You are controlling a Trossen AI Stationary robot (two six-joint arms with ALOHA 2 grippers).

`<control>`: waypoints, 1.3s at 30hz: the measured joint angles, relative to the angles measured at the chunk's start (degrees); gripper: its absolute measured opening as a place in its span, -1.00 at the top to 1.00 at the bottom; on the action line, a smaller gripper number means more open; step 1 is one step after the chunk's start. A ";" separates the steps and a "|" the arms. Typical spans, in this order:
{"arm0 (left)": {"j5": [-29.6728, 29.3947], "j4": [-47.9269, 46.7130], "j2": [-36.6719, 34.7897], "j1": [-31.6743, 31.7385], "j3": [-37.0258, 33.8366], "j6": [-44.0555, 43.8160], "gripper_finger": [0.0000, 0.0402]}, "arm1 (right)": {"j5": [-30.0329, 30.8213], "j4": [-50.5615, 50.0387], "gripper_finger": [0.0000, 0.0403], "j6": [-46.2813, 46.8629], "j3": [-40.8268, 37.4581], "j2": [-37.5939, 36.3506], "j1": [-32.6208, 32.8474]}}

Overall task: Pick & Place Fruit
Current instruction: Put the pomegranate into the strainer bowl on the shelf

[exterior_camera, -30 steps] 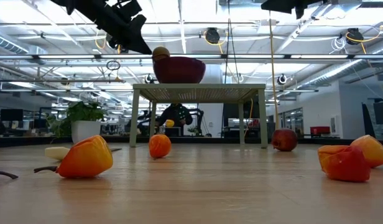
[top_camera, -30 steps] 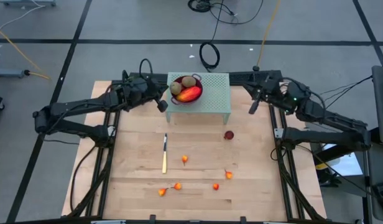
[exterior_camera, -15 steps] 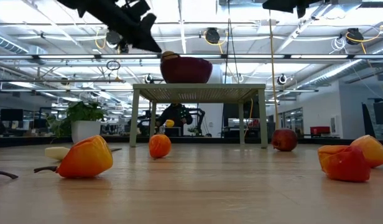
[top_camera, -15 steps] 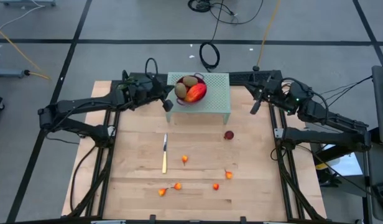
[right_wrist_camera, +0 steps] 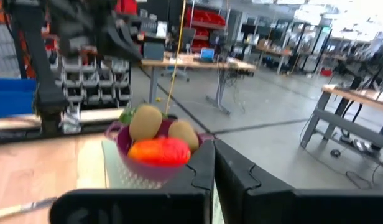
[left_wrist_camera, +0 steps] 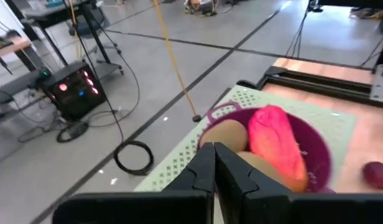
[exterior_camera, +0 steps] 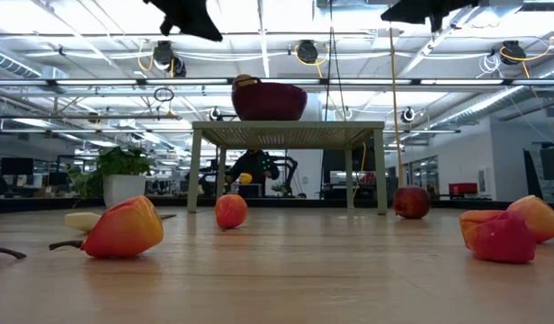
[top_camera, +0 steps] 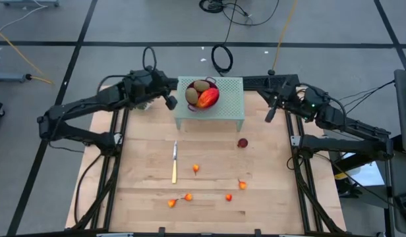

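Note:
A dark red bowl (top_camera: 202,96) stands on a small green perforated stand (top_camera: 223,105) at the table's far side. It holds a red-yellow mango-like fruit (top_camera: 207,99) and two brown-green kiwi-like ovals (top_camera: 200,86). One dark red ball (top_camera: 242,143) and several tiny orange-red fruits (top_camera: 196,169) lie on the wooden table. My left gripper (top_camera: 171,102) hangs shut and empty left of the bowl, high above the table (exterior_camera: 189,16). My right gripper (top_camera: 268,115) hangs shut and empty right of the stand.
A slim yellow-handled knife (top_camera: 174,163) lies left of the table's middle. A green plant in a white pot (exterior_camera: 122,177) shows at the far left in the low view. Black frame rails (top_camera: 295,164) run along both table sides.
The bowl has slid a little toward the table's right edge on the stand, with my left gripper close at its left side. Since then my left gripper has gone up.

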 joint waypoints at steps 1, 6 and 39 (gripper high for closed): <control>0.07 -1.03 -1.02 -0.19 -0.01 -0.59 0.97 | -0.05 -0.97 1.00 0.13 0.00 0.02 0.00; -0.04 -6.47 -6.20 -1.61 -0.02 -5.28 0.98 | -0.09 -3.45 0.99 1.95 0.00 0.06 0.00; -3.71 15.41 -29.18 -17.83 -32.92 -17.78 0.99 | -30.24 -23.85 0.96 16.57 -0.44 1.52 2.89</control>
